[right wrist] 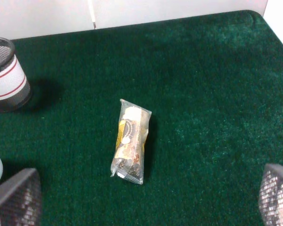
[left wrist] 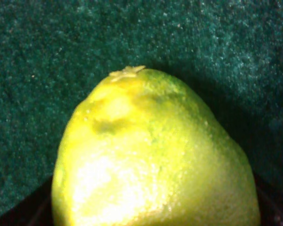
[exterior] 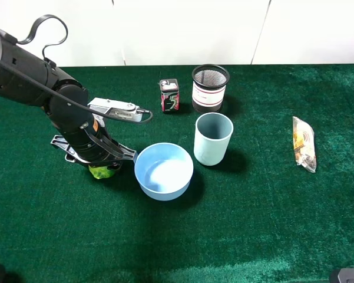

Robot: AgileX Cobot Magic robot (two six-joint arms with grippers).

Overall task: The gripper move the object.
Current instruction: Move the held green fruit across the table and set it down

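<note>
Left gripper point(exterior: 99, 164) is low over the lime-green fruit point(exterior: 104, 173), which sits on the green cloth point(exterior: 253, 224) just left of the blue bowl point(exterior: 164, 171). In the left wrist view the fruit point(left wrist: 150, 155) fills the frame, stem end up. Inner faces of the jaws are hidden, so grip or gap cannot be told. Right gripper point(right wrist: 146, 197) has its mesh-patterned fingers point(right wrist: 16, 197) spread wide, holding nothing, pointing towards a snack packet point(right wrist: 130, 140) lying flat on the cloth.
</note>
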